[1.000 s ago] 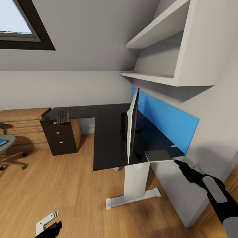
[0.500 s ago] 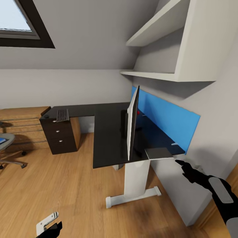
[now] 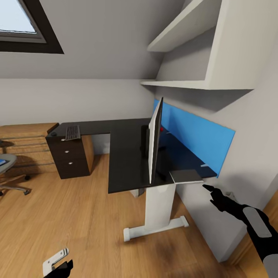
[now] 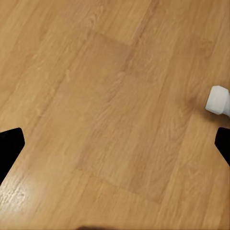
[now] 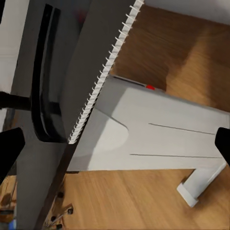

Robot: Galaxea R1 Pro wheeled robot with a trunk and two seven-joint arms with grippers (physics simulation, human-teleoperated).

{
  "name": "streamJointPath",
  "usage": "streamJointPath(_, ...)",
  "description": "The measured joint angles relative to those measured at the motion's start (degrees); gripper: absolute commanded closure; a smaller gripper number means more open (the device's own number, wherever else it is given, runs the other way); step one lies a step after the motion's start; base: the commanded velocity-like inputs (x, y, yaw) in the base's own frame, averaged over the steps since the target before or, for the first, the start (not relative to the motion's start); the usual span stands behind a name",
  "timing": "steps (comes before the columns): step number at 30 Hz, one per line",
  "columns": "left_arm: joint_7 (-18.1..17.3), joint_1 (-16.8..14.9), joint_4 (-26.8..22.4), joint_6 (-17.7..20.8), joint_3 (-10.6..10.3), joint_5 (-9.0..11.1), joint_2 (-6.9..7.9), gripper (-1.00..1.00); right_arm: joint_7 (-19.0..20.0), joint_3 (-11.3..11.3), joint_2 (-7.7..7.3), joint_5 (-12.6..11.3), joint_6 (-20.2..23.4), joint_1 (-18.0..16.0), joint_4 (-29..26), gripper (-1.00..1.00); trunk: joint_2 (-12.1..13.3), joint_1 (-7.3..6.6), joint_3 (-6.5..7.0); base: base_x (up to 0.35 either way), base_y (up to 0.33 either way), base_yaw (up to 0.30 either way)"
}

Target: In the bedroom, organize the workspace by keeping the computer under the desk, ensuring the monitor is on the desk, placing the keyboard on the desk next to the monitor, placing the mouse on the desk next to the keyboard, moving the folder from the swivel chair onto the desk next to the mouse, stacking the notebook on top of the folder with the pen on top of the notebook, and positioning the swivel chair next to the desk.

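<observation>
Head view: your right tool (image 3: 210,191) hangs just off the near corner of the bench (image 3: 127,162), close to a grey slab (image 3: 186,176) lying there; its fingertips sit wide apart in the right wrist view, holding nothing. Monitor (image 3: 155,143) stands edge-on on the bench. Keyboard (image 3: 73,133) lies on the black drawer unit (image 3: 70,157), well apart. Swivel chair (image 3: 9,173) at the far left edge. Left tool (image 3: 61,267) low over the wood floor (image 4: 115,115), spread wide, empty.
</observation>
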Motion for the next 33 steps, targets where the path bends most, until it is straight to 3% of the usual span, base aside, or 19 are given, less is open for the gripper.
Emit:
streamJointPath(1,0.0,0.0,0.17,0.0,0.0,0.0,0.0,-1.0,2.12,-0.74,0.04,-2.15,-0.01,0.0,0.13,-1.0,-0.4,0.22,-0.18,0.0,0.0,0.0)
streamJointPath(3,0.0,0.0,0.2,0.0,0.0,0.0,0.0,-1.0,2.5,-1.02,0.03,-3.77,-0.01,0.0,0.45,-1.0,-1.2,0.66,-0.54,0.0,0.0,0.0)
streamJointPath(4,0.0,0.0,0.21,0.0,0.0,0.0,0.0,-1.0,2.72,-1.21,0.02,-5.81,-0.01,0.0,1.26,-1.0,-1.6,0.88,-0.72,0.0,0.0,0.0)
streamJointPath(5,0.0,0.0,0.23,0.0,0.0,-0.12,-0.03,-1.0,3.05,-1.48,-0.03,-11.26,-0.02,0.01,3.32,-1.0,-2.01,1.1,-0.9,0.0,0.0,0.0)
streamJointPath(6,0.0,0.0,0.23,0.0,0.0,-0.17,-0.05,-1.0,3.09,-1.52,-0.05,-12.57,-0.02,0.0,3.69,-1.0,-2.41,1.32,-1.08,0.0,0.0,0.0)
streamJointPath(14,0.0,0.0,0.28,0.0,0.0,-0.26,-0.09,-1.0,3.16,-1.6,-0.09,-14.43,-0.07,0.0,4.27,-1.0,-5.62,3.08,-2.51,0.0,0.0,0.0)
streamJointPath(33,0.0,0.0,0.32,0.0,0.0,-0.26,-0.09,-1.0,3.15,-2.64,-0.25,-14.57,-0.1,0.0,4.33,-1.0,-13.24,7.25,-5.93,0.0,0.0,0.0)
